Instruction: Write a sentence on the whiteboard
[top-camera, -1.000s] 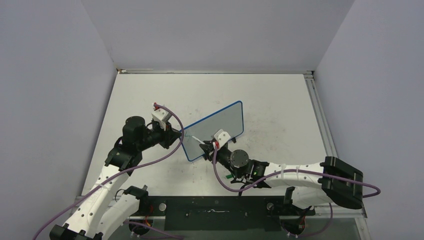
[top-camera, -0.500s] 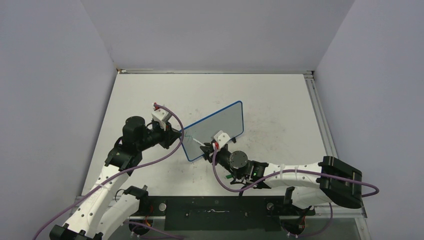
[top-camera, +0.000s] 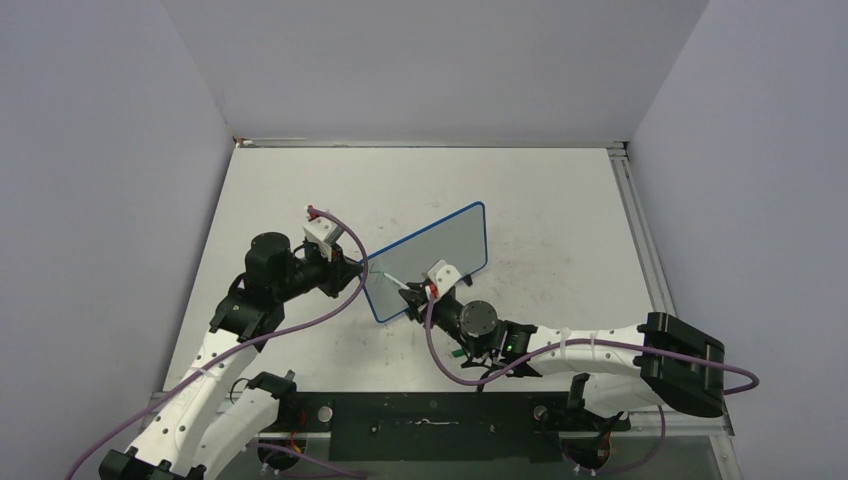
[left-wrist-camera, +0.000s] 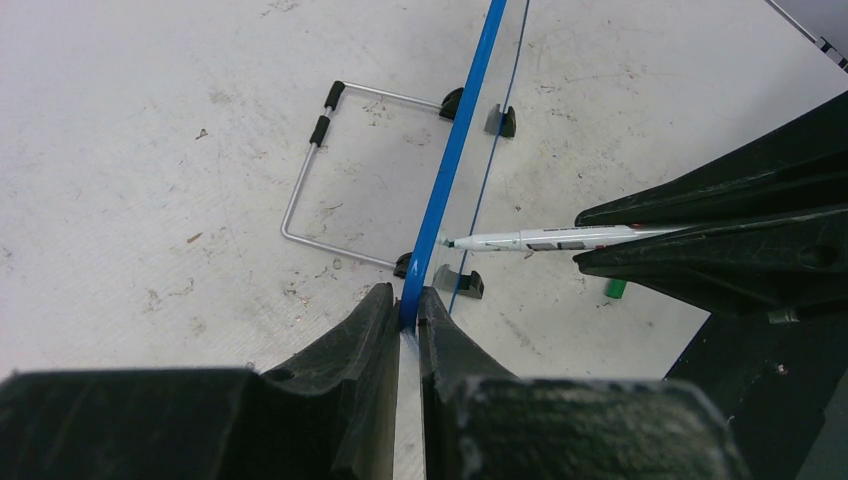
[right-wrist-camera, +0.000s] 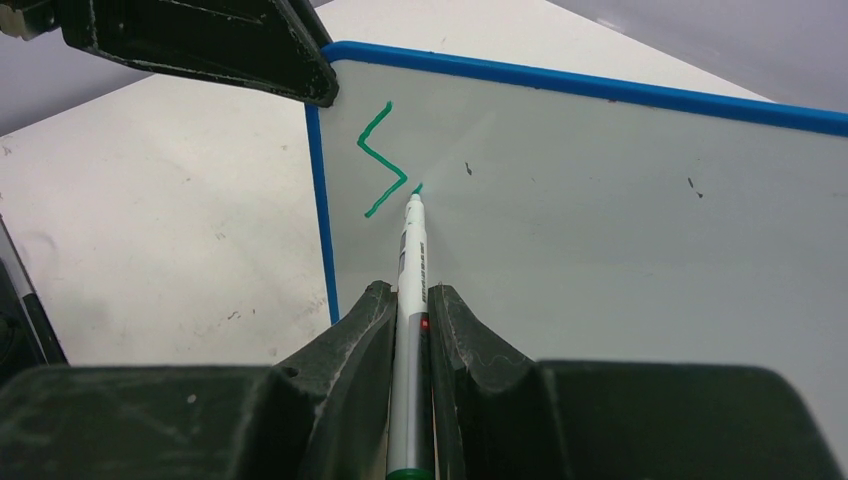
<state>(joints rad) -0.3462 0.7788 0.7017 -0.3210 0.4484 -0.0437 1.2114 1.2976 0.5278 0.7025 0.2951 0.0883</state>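
The whiteboard (top-camera: 440, 250), white with a thin blue frame, stands tilted on the table. My left gripper (top-camera: 358, 272) is shut on its left blue edge (left-wrist-camera: 455, 160), which sits between the fingers (left-wrist-camera: 410, 310). My right gripper (top-camera: 412, 297) is shut on a white marker (right-wrist-camera: 412, 250) with a green tip. The tip touches the board face (right-wrist-camera: 600, 220) just right of a short green zigzag stroke (right-wrist-camera: 382, 160) near the left edge. The marker also shows in the left wrist view (left-wrist-camera: 540, 238), with its tip at the board.
The board's wire stand (left-wrist-camera: 330, 170) and black feet (left-wrist-camera: 497, 120) rest on the scuffed white tabletop (top-camera: 560, 200). A small green cap (left-wrist-camera: 616, 288) lies on the table by the right arm. Grey walls close in the table on three sides.
The marker tip has shifted a little near the board's left edge, and the green stroke there has grown. The left gripper has held still on the frame.
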